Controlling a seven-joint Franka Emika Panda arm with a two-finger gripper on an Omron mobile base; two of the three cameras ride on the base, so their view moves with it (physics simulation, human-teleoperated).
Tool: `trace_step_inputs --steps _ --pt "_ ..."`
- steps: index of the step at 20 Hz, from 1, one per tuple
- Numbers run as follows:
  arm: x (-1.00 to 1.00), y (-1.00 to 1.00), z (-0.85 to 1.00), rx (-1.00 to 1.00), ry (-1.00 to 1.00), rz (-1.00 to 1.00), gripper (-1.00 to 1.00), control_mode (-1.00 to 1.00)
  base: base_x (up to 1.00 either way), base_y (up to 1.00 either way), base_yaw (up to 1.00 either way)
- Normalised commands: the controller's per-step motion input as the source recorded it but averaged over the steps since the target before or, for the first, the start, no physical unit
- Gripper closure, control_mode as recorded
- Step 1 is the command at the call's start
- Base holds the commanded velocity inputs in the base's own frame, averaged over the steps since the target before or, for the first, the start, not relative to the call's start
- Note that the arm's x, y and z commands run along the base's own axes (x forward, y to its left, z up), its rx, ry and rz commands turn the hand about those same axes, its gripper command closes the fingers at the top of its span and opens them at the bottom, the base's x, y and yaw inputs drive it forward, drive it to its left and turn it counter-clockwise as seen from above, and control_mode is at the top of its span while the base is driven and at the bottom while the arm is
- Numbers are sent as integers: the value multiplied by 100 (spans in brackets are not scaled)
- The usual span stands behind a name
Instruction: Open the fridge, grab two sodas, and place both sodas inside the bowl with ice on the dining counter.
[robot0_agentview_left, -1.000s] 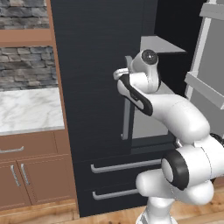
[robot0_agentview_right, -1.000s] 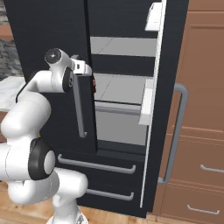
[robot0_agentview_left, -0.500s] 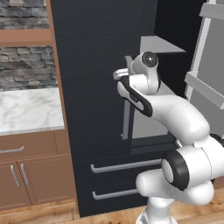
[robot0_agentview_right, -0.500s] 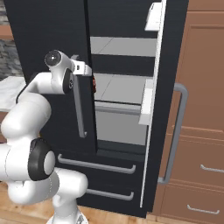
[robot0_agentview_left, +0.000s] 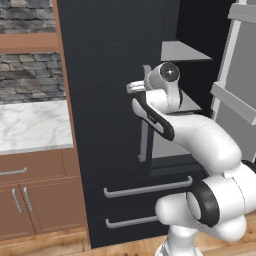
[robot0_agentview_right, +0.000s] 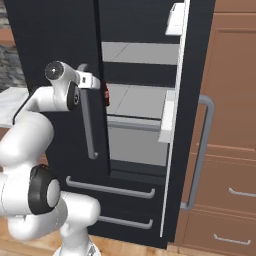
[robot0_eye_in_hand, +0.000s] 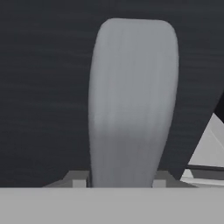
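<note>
just starting to open, the left door of the fridge (robot0_agentview_left: 105, 100) fills the space ahead; its right door hangs wide over grey-white shelves. the gripper (robot0_eye_in_hand: 131, 181) pinches the long grey handle (robot0_eye_in_hand: 133, 100) near its top, though fingertips barely show. a pull off the hinge arc could probably slip the pads off.
</note>
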Motion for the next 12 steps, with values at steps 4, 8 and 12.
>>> trace_step_inputs --steps 4,8,12 --pt "-66 22 -27 1 0 7 100 -100 0 0 0" --pt "-90 19 -18 1 1 9 100 -100 0 0 0" --pt "-90 37 -23 0 6 6 100 -100 0 0 0"
